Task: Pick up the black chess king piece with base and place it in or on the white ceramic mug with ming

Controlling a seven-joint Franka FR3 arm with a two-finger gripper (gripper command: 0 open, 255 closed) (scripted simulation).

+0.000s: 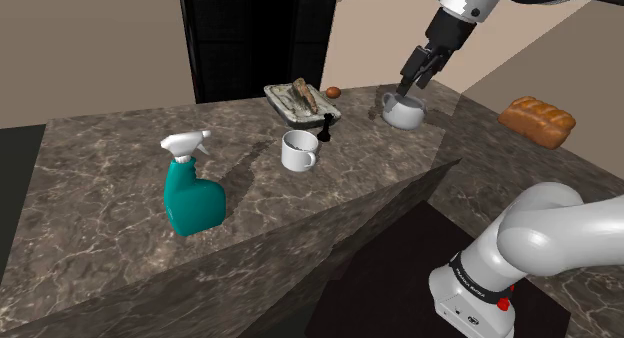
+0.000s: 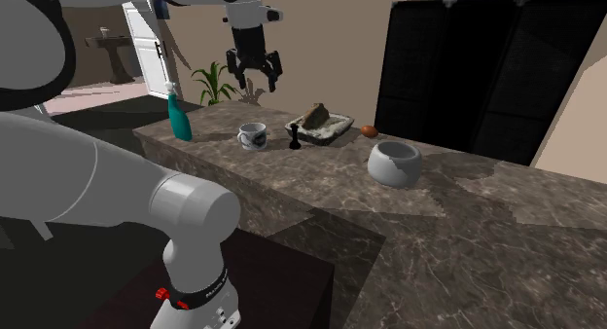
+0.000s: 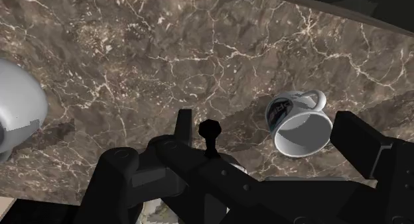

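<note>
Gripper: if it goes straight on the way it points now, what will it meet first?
Probably the counter between the king and the mug; the open gripper points down from high above them. It might catch the mug's rim; depth is unclear.

Shoulder view: high, beside arm base (image 1: 475, 286), looking down across marble counter (image 1: 120, 156). Second exterior view: lower, just behind same base, facing along counter. Wrist view: close above counter, looking down. All three share printed mug (image 1: 298, 150), black chess king (image 1: 326, 132).
</note>
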